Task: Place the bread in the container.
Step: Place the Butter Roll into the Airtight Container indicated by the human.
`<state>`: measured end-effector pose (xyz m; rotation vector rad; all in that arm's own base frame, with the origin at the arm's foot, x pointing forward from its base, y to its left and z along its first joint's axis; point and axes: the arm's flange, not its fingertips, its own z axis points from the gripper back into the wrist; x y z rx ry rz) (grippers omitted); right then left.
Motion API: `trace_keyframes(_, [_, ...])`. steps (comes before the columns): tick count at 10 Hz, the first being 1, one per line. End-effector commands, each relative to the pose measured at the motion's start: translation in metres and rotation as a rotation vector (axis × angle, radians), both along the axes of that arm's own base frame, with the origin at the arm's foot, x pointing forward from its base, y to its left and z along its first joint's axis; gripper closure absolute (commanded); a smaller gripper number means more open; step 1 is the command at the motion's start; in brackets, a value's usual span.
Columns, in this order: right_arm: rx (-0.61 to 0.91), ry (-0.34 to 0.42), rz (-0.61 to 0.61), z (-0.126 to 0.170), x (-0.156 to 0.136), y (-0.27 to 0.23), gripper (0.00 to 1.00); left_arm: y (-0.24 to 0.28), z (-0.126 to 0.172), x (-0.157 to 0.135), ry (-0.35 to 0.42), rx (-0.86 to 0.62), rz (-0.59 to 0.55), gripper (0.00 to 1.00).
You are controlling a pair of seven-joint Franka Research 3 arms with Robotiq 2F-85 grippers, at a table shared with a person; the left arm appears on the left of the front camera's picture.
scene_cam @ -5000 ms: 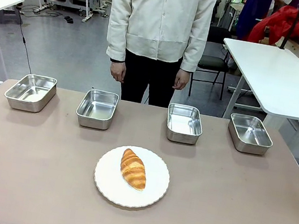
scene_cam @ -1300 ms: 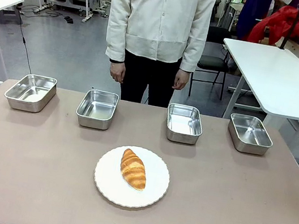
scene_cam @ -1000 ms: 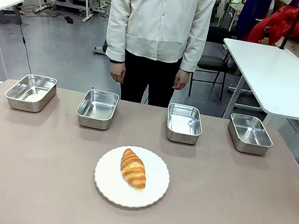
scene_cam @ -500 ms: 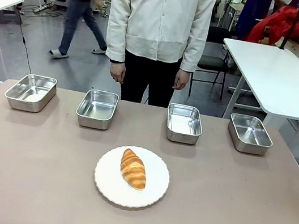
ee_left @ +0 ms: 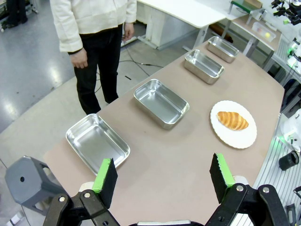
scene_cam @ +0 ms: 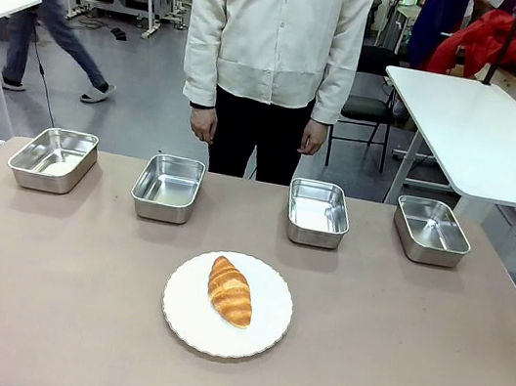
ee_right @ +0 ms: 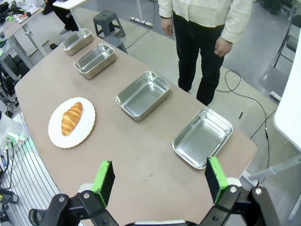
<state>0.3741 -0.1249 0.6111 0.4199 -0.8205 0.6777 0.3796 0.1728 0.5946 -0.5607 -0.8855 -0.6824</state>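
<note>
The bread [scene_cam: 231, 291], a golden-brown croissant, lies on a round white plate [scene_cam: 262, 328] at the table's middle front. Four look-alike steel trays stand in a row beyond it: far left [scene_cam: 53, 159], centre left [scene_cam: 168, 188], centre right [scene_cam: 318, 213], far right [scene_cam: 432, 230]. I cannot tell which one is the container. My left gripper [ee_left: 163, 179] hangs open and empty high above the table's left end, far from the bread [ee_left: 232, 120]. My right gripper [ee_right: 159, 180] is open and empty above the right end, with the bread [ee_right: 71, 118] far off.
A person in a white jacket [scene_cam: 278, 28] stands at the far edge behind the middle trays, hands hanging at the sides. A grey stool [ee_left: 29, 181] stands off the table's left end. A white table [scene_cam: 486, 132] is at the back right.
A passer-by in the background has walked to the left. The bread, plate, trays and the standing person have not moved.
</note>
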Motion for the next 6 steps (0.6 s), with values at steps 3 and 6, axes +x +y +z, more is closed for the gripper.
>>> trace_keyframes(3, [0.01, -0.022, 0.017, 0.0009, 0.0015, -0.0009, 0.0, -0.0008, 0.0008, 0.0019, -0.02, -0.009, -0.012, 0.0])
trace_keyframes(6, [0.01, -0.022, 0.017, 0.0009, 0.0015, -0.0009, 0.0, -0.0008, 0.0008, 0.0019, -0.02, -0.009, -0.012, 0.0])
